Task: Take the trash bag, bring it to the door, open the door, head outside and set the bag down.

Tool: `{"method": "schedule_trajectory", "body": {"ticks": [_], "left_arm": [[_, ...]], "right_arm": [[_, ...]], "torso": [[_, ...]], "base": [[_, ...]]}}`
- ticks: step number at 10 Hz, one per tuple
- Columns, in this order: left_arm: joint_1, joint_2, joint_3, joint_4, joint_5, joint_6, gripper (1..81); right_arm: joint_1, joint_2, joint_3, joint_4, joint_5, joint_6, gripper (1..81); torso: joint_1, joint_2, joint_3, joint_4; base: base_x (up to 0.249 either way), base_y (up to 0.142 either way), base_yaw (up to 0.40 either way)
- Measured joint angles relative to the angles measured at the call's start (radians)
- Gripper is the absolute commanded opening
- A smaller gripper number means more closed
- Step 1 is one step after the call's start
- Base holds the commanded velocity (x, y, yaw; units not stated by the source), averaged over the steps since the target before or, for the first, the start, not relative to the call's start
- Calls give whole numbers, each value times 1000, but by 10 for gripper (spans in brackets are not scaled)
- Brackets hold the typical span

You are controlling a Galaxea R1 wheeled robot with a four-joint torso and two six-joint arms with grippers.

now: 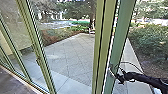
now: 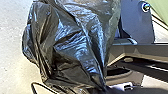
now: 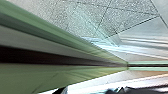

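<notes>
Glossy and deeply creased, the black trash bag [image 2: 72,45] bulks close to the camera on the robot's left wrist, on the left arm's side, as the machine faces a glazed entrance onto a paved yard. The left arm is nearer the bag; whether the left end effector grips it cannot be told. The relation that matters, by all appearances, is at the green post [image 1: 122,37]: the right arm [image 1: 147,80] reaches in from the robot's right, its end effector [image 1: 115,73] beside the post's lower part, though contact cannot be confirmed, nor whether it is clenched or released. The post's long axis runs up and down, slanting in the head view, while the dark arm meets it crosswise. From there the bag should lie off toward the robot's left.

Smooth, straight-edged metal frames the clear glass, with twin olive uprights [image 1: 102,47] next to the bluer post. Seen from the right wrist, a long green bar [image 3: 60,72] lies close beside a dark, narrow channel [image 3: 45,57]. Beyond, speckled paving [image 1: 72,53] is cut by thin, straight joints, bordered by leafy shrubs [image 1: 150,42]. Against those hard lines, the bag's thin plastic gathers in soft, irregular folds, bulging unevenly and likely to sway or snag if carried past the frame.
</notes>
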Motion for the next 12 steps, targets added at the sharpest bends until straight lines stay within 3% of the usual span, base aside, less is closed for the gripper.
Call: {"method": "schedule_trajectory", "body": {"ticks": [3, 7, 10, 12], "left_arm": [[0, 0, 0, 0, 0, 6, 10], [0, 7, 0, 0, 0, 6, 10], [0, 8, -1, 1, -1, 6, 10], [0, 9, -1, 2, -1, 7, 10]], "right_arm": [[42, -66, 61, 3, -24, 17, 811], [119, -172, 179, 15, 0, 46, 811], [164, -240, 257, -49, -10, 39, 811], [194, -261, 281, -96, -52, 37, 811]], "torso": [[2, 1, -1, 1], [2, 2, -1, 1], [3, 2, -1, 1], [3, 2, -1, 1]], "base": [[0, 0, 0], [0, 0, 0], [0, 0, 0], [0, 0, 0]]}}
